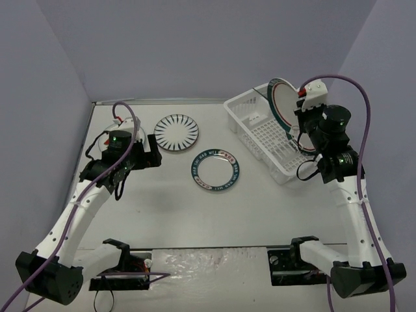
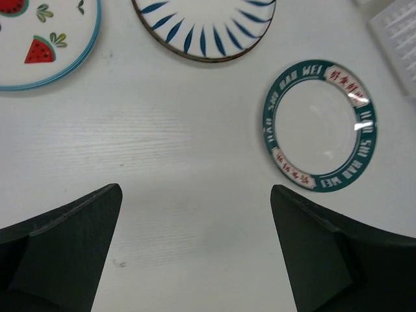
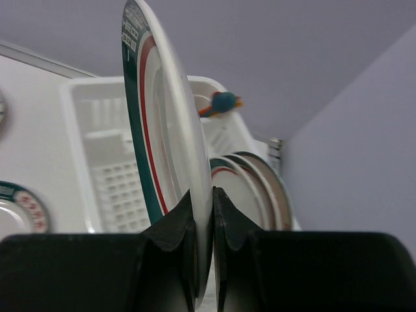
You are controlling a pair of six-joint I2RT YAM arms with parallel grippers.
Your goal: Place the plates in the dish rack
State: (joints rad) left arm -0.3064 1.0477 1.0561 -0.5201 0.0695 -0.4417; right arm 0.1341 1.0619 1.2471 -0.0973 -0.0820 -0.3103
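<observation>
My right gripper (image 3: pixel 203 207) is shut on the lower edge of a green-and-red rimmed plate (image 3: pixel 159 123), held upright over the white dish rack (image 1: pixel 260 133). Two more plates (image 3: pixel 255 185) stand on edge in the rack behind it. On the table lie a black-striped plate (image 1: pixel 177 132) and a second green-rimmed plate (image 1: pixel 217 170). A watermelon plate (image 2: pixel 39 39) shows only in the left wrist view, at top left. My left gripper (image 2: pixel 195 260) hangs open over bare table, short of the green-rimmed plate (image 2: pixel 320 125) and the striped plate (image 2: pixel 205 26).
The rack stands at the back right, close to the right wall. A small teal and orange object (image 3: pixel 221 103) sits by the rack's far corner. Purple walls close in the table on the left, back and right.
</observation>
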